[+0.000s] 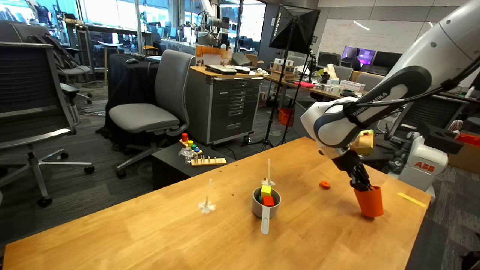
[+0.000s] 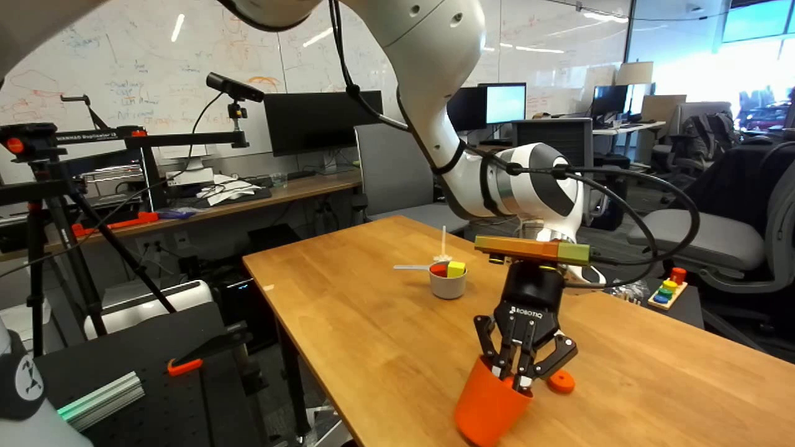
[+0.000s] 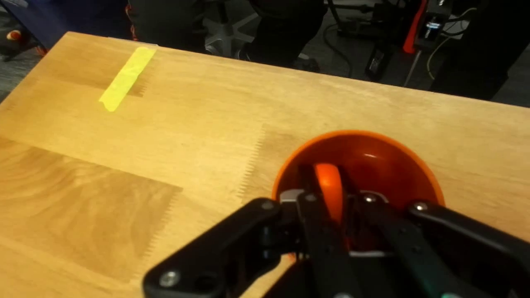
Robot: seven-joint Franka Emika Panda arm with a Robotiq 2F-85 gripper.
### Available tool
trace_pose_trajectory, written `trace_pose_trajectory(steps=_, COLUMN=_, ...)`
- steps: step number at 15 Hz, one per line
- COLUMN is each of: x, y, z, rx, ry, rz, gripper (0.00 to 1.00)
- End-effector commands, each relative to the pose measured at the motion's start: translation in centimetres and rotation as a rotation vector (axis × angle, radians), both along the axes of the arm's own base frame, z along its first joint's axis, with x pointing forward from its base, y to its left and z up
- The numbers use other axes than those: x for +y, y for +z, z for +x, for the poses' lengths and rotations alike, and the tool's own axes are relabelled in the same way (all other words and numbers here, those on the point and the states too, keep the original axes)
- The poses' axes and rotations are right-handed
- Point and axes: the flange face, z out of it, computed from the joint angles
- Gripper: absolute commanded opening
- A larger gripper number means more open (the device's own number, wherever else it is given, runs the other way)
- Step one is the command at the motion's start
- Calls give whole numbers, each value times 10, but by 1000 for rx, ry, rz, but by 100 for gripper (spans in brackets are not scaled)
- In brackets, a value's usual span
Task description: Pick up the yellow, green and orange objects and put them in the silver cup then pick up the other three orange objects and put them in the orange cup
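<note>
The silver cup, with a long handle, stands mid-table; it also shows in an exterior view. It holds the yellow piece and the orange-red piece; the green piece is mostly hidden there. The orange cup leans at a tilt in both exterior views. My gripper points down into its mouth, shut on an orange object inside the rim. Another orange object, a flat ring, lies on the table beside the cup. The third orange object is not visible; the cup's bottom is hidden.
Two thin white upright sticks are fixed to the wooden table, one just behind the silver cup. Yellow tape lies near the table corner, close to the orange cup. The table's edge runs beyond the cup.
</note>
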Motion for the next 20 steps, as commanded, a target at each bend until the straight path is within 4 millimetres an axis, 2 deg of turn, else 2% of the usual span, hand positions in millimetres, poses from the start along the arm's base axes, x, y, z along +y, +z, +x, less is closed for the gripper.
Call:
trace_pose_trajectory(steps=1, x=16, y=26, z=-35, rx=-48, ry=9, rz=-5, gripper=5)
trace_pose_trajectory(steps=6, x=39, y=46, z=-69, rx=-171, ry=35, rz=17, gripper=6)
trace_pose_trajectory(steps=9, x=46, y=56, z=-86, rx=-219, ry=52, rz=29, gripper=7)
trace_pose_trajectory(steps=10, x=48, y=60, z=-91, rx=-229, ry=54, rz=33, gripper=38)
trace_pose_trajectory(steps=12, x=48, y=66, z=-99, rx=-248, ry=54, rz=35, gripper=42)
trace_pose_trajectory(steps=18, x=46, y=88, z=-108, rx=-278, ry=40, rz=44, gripper=92)
trace_pose_trajectory(steps=19, x=46, y=91, z=-107, rx=-283, ry=39, rz=46, gripper=98)
trace_pose_trajectory(steps=20, x=46, y=96, z=-106, rx=-297, ry=40, rz=48, gripper=100)
